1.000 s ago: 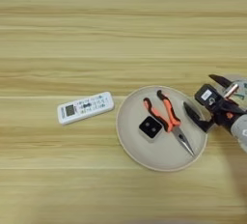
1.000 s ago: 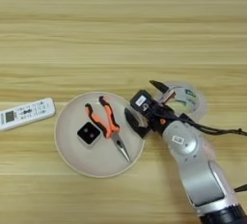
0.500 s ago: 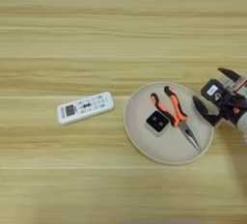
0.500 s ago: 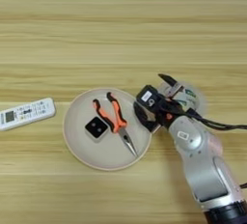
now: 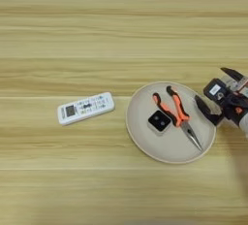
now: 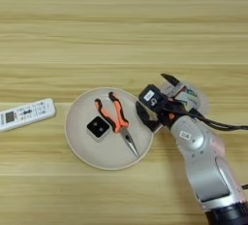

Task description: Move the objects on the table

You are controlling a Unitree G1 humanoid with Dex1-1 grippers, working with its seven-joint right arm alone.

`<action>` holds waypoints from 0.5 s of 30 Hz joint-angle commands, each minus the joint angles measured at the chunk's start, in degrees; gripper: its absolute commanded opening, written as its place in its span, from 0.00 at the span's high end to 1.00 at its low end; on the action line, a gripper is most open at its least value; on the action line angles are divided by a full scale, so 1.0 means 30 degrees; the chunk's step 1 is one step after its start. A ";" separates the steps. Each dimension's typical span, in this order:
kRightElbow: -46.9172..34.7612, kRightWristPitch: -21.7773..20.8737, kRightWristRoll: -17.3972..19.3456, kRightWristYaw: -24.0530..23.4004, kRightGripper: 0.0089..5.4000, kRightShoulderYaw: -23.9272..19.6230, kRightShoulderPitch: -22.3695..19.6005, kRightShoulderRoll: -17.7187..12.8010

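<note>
plate (image 6: 82, 144): a round cream plate is seen on the surface (image 5: 97, 35), right of centre.
pliers (image 6: 116, 122): orange-handled, laid on the plate beside the black block (image 6: 98, 127).
remote (image 5: 85, 108): laid flat, left of the plate, apart from it.
tape roll (image 6: 193, 99): partly hidden behind the hand.
hand (image 6: 156, 99): fingers spread open, nothing gripped, at the plate's right rim.

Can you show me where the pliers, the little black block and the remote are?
orange-handled pliers (image 6: 116, 118), right eye view, on the orange handles.
small black square block (image 6: 99, 127), right eye view, on its top face.
small white remote (image 5: 86, 107), left eye view, on its button area.
</note>
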 commanded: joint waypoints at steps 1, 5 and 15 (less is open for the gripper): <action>-0.0713 -0.0706 0.0388 -0.0381 0.00 -0.0610 -0.1221 -0.0083; -0.0806 -0.0921 0.0912 -0.0423 0.00 -0.0846 -0.1316 0.0256; -0.0983 -0.1581 0.1372 -0.0347 0.00 -0.0968 -0.1432 0.0612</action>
